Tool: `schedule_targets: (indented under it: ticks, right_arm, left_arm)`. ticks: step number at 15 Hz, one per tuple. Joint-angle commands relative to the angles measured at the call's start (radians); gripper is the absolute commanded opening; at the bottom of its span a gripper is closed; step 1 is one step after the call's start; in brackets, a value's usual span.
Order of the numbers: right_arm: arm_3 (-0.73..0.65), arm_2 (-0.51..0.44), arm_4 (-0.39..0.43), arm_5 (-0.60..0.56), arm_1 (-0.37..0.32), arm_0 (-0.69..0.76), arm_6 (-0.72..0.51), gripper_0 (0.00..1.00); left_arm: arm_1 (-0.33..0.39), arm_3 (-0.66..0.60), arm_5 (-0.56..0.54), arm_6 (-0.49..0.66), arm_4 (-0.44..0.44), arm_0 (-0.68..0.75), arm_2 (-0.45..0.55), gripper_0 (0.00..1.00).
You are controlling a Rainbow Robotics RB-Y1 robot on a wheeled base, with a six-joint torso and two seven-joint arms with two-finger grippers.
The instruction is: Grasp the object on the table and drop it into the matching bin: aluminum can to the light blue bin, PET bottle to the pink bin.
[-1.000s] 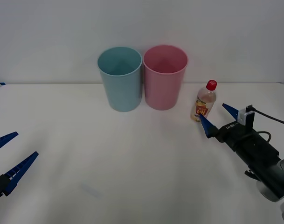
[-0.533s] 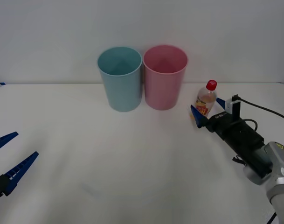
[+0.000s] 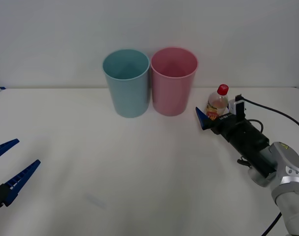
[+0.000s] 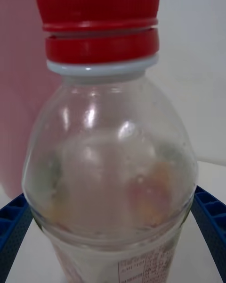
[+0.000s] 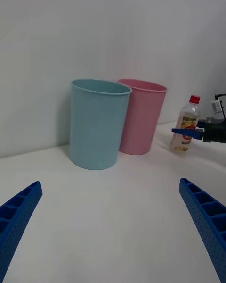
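Right gripper (image 3: 215,117) sits low over the table (image 3: 139,172), its blue fingers spread wide with the bottle (image 3: 217,103) standing upright between them; in the right wrist view a finger (image 4: 14,226) shows at each lower corner with the bottle's clear shoulder between, and whether either pad touches the plastic I cannot tell. Nothing is clamped yet. The bottle stands on the table just right of the pink bin (image 3: 173,81), which touches or nearly touches the blue bin (image 3: 126,82) on its other side.

Left gripper (image 3: 9,169) waits open at the near left edge of the table, well away from everything.

Risks, as I judge them: the bottle looks light and narrow at the base, so a finger that meets it off-centre, or one pad landing before the other, could tip it or push it toward the pink bin. Closing on the rounded shoulder could let it squirt upward out of the grip. A weak hold could drop it short of the rim.

In the front view the far finger is hidden behind the bottle, and the bottle's base is screened by the gripper. The label's print is too cropped to read in the wrist view.
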Motion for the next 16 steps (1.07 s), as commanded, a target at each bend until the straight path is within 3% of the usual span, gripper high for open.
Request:
schedule_targets:
  ticks: [1,2,3,12,16]
  right_arm:
    - [0.0,0.0,-0.003,-0.002,0.0,0.0,0.01,0.24]
    - [0.0,0.0,-0.005,-0.002,0.0,0.0,0.012,0.03]
    - [0.0,0.0,-0.005,-0.002,0.0,0.0,0.012,0.0]
    - [-0.014,-0.006,-0.018,-0.077,-0.003,0.006,0.015,0.0]
    - [-0.184,0.02,-0.017,-0.074,-0.014,0.081,-0.017,0.0]
  left_arm:
    - [0.0,0.0,0.0,0.0,0.0,0.0,0.0,1.0]
    - [0.0,0.0,0.0,0.0,0.0,0.0,0.0,1.0]
    - [0.0,0.0,0.0,0.0,0.0,0.0,0.0,1.0]
    - [0.0,0.0,0.0,0.0,0.0,0.0,0.0,1.0]
    - [0.0,0.0,0.0,0.0,0.0,0.0,0.0,1.0]
